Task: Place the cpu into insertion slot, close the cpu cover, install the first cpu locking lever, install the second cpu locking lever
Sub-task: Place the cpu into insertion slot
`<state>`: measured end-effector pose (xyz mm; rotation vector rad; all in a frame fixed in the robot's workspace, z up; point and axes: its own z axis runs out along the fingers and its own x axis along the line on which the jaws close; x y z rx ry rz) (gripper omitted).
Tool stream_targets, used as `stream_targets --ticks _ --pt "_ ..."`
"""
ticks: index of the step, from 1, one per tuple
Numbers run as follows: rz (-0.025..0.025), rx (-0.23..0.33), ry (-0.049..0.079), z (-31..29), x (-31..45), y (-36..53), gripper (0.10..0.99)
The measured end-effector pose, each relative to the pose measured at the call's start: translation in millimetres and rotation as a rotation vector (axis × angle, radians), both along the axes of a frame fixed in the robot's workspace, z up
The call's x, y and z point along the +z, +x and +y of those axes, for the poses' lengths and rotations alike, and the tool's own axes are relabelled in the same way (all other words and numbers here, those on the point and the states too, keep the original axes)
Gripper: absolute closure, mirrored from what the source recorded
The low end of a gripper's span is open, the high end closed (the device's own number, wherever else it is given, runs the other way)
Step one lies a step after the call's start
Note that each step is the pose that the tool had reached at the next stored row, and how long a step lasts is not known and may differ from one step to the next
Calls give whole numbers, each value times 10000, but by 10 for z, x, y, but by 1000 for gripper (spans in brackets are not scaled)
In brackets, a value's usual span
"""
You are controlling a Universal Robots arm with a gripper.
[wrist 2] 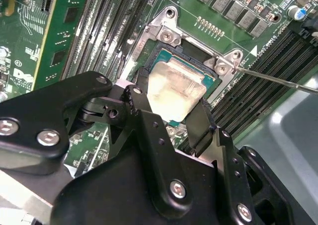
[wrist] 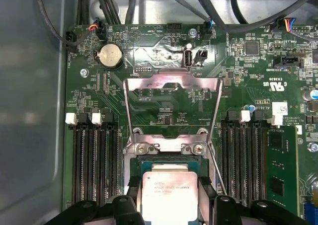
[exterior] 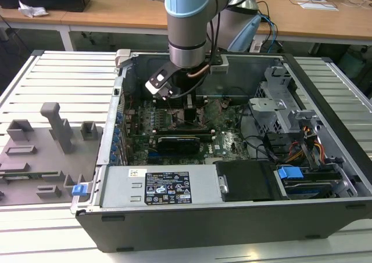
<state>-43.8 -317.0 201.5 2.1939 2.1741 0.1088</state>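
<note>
The cpu [wrist 2: 176, 88] [wrist: 169, 197], a silvery square chip, sits at the black-framed insertion slot [wrist 2: 166, 48] [wrist: 171, 159] on the green motherboard [exterior: 224, 141]. My gripper [wrist 2: 171, 106] [wrist: 171, 192] [exterior: 189, 109] reaches down into the computer case, its two black fingers [wrist 2: 141, 93] pressed against opposite edges of the chip. I cannot tell whether the chip is fully seated or just above the pins. The cpu cover [wrist: 174, 82], a thin metal frame, stands flipped open beyond the socket. A thin wire locking lever [wrist 2: 278, 80] [wrist: 216, 170] sticks out beside the socket.
Long black memory slots [wrist: 94, 160] [wrist: 241, 160] flank the socket. Cables [wrist: 213, 6] run over the board's far edge near a coin battery [wrist: 110, 55]. The case holds a power supply [exterior: 168, 187] and drive cage [exterior: 279, 109]. A grey fixture plate [exterior: 46, 152] lies at the exterior view's left.
</note>
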Motion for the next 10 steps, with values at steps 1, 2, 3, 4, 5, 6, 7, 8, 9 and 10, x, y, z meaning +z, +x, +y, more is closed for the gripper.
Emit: stream_targets --ticks 1,2,3,4,5,6,7,8,9,10 --pt "0 -1 0 0 -6 0 549" --pt "0 -1 0 1 -13 0 549" --pt "1 -1 -12 7 -31 2 549" --pt "0 -1 -22 7 -33 2 537" --pt "0 0 -27 7 -33 2 475" --pt "0 -1 -29 7 -34 2 475" --pt "0 0 -30 7 -34 2 475" --pt "-1 -1 -28 5 -34 2 475" --pt "0 -2 -29 -4 -34 2 475" --pt "-1 0 -28 -8 -34 2 475"
